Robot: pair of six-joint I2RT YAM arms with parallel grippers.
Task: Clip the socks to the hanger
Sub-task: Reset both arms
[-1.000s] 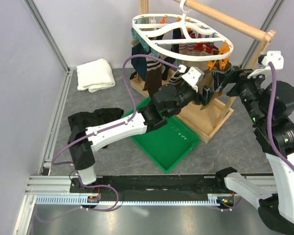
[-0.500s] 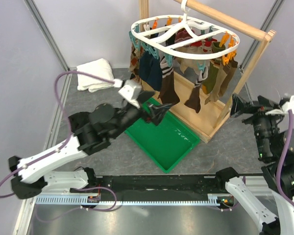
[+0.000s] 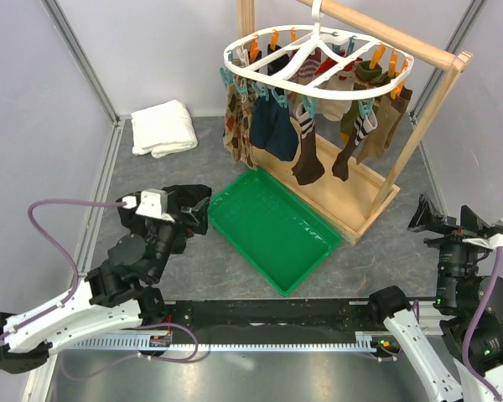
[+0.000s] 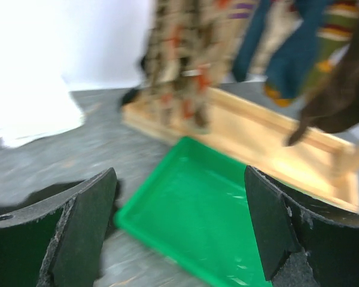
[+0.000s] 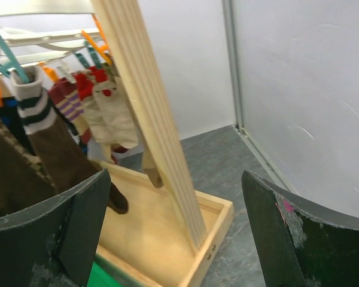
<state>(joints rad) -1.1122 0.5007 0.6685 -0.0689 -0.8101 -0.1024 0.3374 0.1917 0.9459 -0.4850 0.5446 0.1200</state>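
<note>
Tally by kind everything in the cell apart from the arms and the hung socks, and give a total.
hanger: 1
wooden stand: 1
green tray: 1
white towel: 1
black cloth heap: 1
Total: 5

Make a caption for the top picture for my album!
Socks hang clipped to the white hanger, while the left hand and right hand hover open either side of the green tray.
</note>
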